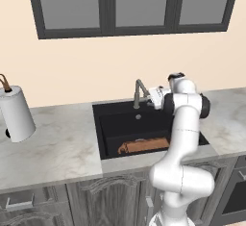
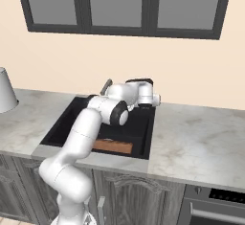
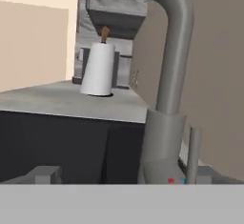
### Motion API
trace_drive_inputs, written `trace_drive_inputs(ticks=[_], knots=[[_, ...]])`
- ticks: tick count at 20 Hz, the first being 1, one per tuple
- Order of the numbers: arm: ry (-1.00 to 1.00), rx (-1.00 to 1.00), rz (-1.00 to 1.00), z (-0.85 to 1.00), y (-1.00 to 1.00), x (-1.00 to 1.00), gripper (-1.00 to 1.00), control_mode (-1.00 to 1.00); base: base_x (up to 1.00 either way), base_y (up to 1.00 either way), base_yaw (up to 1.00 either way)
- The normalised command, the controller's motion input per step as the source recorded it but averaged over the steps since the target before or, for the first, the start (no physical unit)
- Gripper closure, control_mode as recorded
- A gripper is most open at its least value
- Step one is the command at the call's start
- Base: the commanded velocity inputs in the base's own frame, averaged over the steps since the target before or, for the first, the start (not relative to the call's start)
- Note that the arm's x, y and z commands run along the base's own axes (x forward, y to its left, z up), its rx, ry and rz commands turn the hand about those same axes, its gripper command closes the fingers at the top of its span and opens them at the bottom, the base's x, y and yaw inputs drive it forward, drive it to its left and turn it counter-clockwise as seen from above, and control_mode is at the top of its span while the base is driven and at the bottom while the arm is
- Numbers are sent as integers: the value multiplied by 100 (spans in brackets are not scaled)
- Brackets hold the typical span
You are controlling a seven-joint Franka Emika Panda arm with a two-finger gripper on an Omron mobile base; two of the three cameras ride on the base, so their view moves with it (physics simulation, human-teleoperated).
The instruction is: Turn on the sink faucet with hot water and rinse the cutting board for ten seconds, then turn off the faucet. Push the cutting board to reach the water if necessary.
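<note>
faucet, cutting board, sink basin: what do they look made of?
Sink faucet: likely brushed metal, plain grey with a dull sheen. Cutting board: looks like wood, orange-brown with darker streaks. Sink: matte black, no highlights; could be composite or coated metal, cannot tell. Worktop: pale, veined like marble.

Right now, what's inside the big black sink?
Inside the sink lies the cutting board, near the front wall, and a small round drain. In the left base view, the arm covers the board's right end.
</note>
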Motion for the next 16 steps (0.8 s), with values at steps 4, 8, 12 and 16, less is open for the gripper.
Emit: trace_drive_inputs(ticks=[4, 8, 12, 16], knots=[[-22, 0, 7, 2, 0, -80, -100, -100, 0, 0, 0], [-22, 0, 7, 6, 0, -70, -100, -100, 0, 0, 0], [-23, 4, 2, 8, -16, -62, -100, -100, 0, 0, 0], [-11, 1, 0, 0, -24, -34, -100, -100, 0, 0, 0]])
